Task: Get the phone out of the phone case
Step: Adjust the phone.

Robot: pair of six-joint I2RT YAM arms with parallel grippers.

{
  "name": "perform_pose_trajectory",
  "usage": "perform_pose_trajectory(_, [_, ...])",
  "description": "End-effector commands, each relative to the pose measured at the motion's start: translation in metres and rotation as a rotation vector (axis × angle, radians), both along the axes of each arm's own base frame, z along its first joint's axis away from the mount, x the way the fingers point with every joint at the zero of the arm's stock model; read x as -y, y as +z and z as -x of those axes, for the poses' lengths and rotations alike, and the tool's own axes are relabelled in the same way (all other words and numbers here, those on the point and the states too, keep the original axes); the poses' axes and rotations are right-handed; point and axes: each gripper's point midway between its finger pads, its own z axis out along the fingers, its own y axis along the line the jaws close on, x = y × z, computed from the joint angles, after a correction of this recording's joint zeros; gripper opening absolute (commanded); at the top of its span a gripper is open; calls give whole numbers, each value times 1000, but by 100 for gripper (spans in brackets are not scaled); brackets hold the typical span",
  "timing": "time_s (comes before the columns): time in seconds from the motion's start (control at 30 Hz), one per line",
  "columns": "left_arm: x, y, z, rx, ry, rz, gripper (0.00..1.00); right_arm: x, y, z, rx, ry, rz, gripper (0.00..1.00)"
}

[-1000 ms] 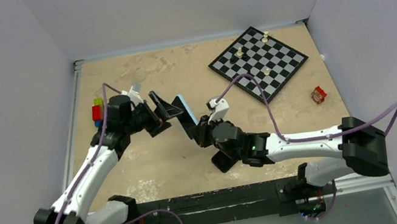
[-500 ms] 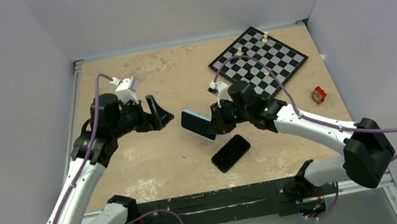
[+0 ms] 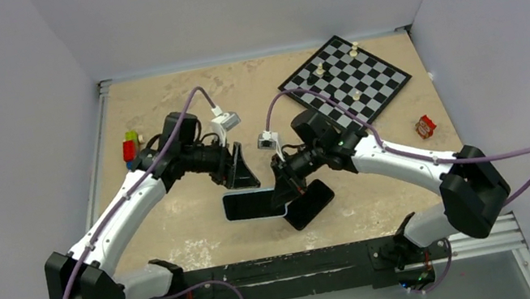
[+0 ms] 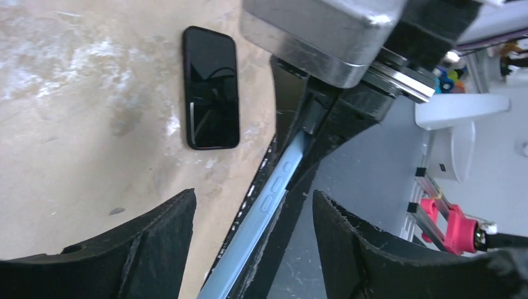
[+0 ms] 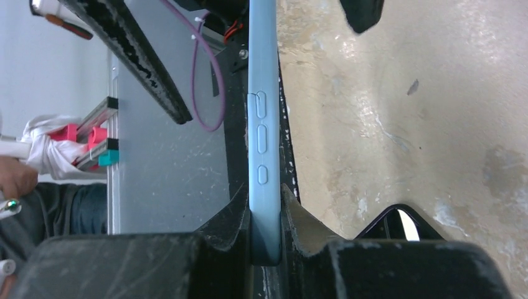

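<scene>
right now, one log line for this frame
phone: still in case | right gripper: shut on case | left gripper: open

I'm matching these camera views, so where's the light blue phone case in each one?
Top external: centre of the table, phone case just left of the black phone.
Left wrist: lower middle, edge-on blue strip.
Right wrist: centre, upright blue edge.
Shared landmark: the right gripper clamped on its end.
</scene>
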Motion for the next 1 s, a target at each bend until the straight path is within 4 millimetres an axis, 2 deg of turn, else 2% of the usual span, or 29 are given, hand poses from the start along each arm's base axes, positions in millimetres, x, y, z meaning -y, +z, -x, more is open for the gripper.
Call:
perform_pose_trajectory(0.0, [12,23,25,68,-162,119,69,-8,48,6,110,137,-179,0])
perform_pose_trajectory(0.13, [18,15,38,49,-221,102,53,-6,52,11,121,166,-192,0])
perform_pose_trajectory(0.27, [22,11,43,31,-252,94,42,-6,59,15,130,198,-216,0])
perform_pose_trajectory(0.43, [26,13,56,14,-311,125,39,-6,61,16,138,224,-221,0])
perform_pose_trajectory(0.57, [26,5,56,16,-301,83,39,-7,65,15,145,230,-225,0])
perform_pose_trajectory(0.63, [27,7,56,20,-304,93,32,-7,68,14,153,230,-230,0])
perform_pose_trajectory(0.77, [26,14,56,56,-293,106,0,-7,70,12,176,209,-227,0])
perform_pose_trajectory(0.87, [25,22,53,113,-259,119,0,-5,74,4,191,134,-219,0])
perform_pose_trajectory(0.93, [22,27,48,156,-207,115,0,-3,75,-2,203,77,-220,8])
perform_pose_trajectory(0.97, [21,29,45,182,-179,111,0,-2,76,-5,207,51,-225,19])
